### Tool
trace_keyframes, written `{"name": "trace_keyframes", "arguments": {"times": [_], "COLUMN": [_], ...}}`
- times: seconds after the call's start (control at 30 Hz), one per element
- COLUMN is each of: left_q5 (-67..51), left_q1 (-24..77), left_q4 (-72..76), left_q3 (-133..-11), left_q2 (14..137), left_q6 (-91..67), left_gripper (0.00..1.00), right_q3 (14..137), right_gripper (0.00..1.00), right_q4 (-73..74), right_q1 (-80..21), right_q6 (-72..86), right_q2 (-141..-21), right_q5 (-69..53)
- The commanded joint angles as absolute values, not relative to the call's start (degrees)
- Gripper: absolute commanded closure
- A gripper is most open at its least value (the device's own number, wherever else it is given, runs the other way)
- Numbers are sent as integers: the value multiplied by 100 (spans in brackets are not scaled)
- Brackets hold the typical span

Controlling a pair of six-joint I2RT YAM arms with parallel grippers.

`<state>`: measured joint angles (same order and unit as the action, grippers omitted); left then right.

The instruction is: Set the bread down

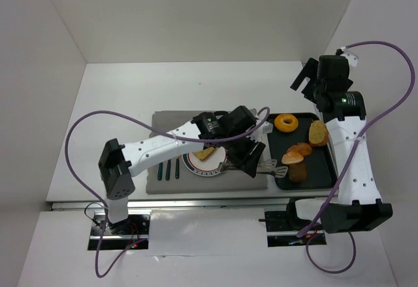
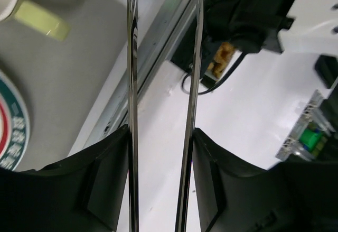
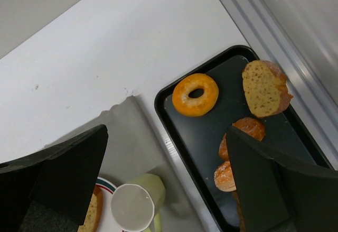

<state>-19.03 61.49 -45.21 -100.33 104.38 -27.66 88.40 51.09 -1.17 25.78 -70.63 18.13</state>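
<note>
L gripper (image 1: 250, 155): clamped on tongs (image 1: 273, 167); blades apart, nothing between.
R gripper (image 1: 304, 78): fingers wide, above tray (image 1: 282, 144).
Bread: slice (image 1: 318, 132) in tray's far corner; dark chunk (image 1: 298, 174) at near end.
Tip: straddle dark chunk, squeeze gently, carry level to plate (image 1: 194, 165).

A robotics lab booth: plain white panel walls (image 1: 46, 51) box in a white worktop (image 1: 124, 87) (purple cables (image 1: 102, 112) trail loose).

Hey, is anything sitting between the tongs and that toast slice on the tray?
Yes. The orange rolls lie on the tray between the tips of the tongs and the toast slice in its far right corner. The tongs could probably pass above them.
</note>
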Motion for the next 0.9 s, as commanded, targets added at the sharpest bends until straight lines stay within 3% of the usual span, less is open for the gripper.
{"name": "trace_keyframes", "arguments": {"times": [0.0,0.4,0.87], "left_q5": [-2574,-2927,-2549], "left_q1": [6170,6222,6223], "left_q4": [-4140,-4403,-4860], "left_q3": [-10652,-11775,-12330], "left_q2": [10739,12136,12612], "left_q6": [-2987,-3234,-3287], "left_gripper": [40,37,37], "right_q3": [9097,9097,9044], "right_gripper": [0,0,0], "right_q4": [5229,5177,5071], "right_q1": [-62,-62,-62], "right_q6": [2514,2514,2514], "right_q2": [-7048,-7102,-7154], "right_q5": [1864,1802,1749]}}
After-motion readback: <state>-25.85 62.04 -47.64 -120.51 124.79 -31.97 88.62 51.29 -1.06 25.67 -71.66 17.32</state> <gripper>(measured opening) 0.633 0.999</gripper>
